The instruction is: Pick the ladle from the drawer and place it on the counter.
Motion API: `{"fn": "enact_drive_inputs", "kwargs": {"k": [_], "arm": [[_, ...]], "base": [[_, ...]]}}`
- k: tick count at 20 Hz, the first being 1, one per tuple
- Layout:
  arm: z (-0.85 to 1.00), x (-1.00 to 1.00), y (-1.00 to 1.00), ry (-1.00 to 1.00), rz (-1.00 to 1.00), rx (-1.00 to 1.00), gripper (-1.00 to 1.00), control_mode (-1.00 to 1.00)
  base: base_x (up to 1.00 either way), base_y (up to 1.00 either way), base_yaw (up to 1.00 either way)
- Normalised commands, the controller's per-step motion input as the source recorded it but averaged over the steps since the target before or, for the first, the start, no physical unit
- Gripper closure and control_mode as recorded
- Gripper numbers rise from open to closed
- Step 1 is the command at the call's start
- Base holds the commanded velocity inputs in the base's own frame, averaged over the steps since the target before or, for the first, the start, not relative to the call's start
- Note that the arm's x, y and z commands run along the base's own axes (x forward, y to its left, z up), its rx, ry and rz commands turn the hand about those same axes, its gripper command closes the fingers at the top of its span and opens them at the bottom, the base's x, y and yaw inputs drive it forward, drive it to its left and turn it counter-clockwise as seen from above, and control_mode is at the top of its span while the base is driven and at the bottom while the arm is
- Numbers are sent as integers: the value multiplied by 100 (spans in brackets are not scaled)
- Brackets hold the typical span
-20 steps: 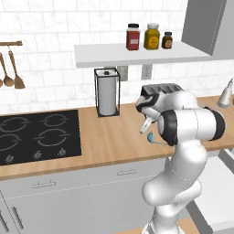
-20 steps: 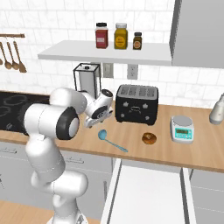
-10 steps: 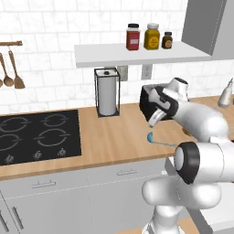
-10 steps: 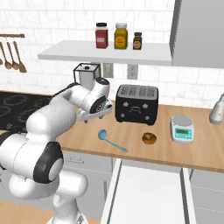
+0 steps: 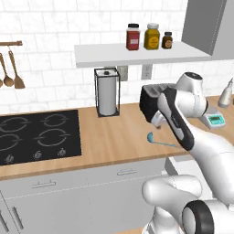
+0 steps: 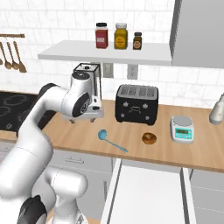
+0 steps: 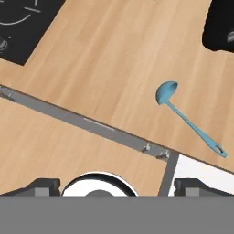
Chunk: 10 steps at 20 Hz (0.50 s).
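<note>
The teal-blue ladle (image 6: pixel 113 143) lies flat on the wooden counter (image 6: pixel 197 148), bowl to the left, in front of the toaster. It also shows on the counter (image 5: pixel 114 137) as the ladle (image 5: pixel 155 138), and in the hand view as the ladle (image 7: pixel 189 121) on the counter (image 7: pixel 114 55). My gripper (image 6: pixel 83 119) hangs above the counter, left of the ladle and apart from it. In the hand view the gripper (image 7: pixel 119 185) stands open with nothing between its fingers. The drawer (image 6: pixel 148 188) is pulled out below the counter edge, its pale inside showing.
A black toaster (image 6: pixel 136 104) stands behind the ladle, with a donut (image 6: pixel 149 138) and a small scale (image 6: pixel 181 129) to its right. A paper towel holder (image 5: pixel 107 93) and the black cooktop (image 5: pixel 39 137) lie to the left. Jars sit on the wall shelf (image 6: pixel 109 50).
The arm has swung round and the open hand has drawn a little left, away from the ladle. The ladle has stayed where it lay on the counter.
</note>
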Motion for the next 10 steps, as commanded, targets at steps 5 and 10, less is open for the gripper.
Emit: {"fn": "enact_drive_inputs", "kwargs": {"k": [5,10], "arm": [[49,-100,14,6,-20,0,-100,-100],[45,-85,31,0,-4,0,-100,-100]], "base": [[0,0,0],[0,0,0]]}}
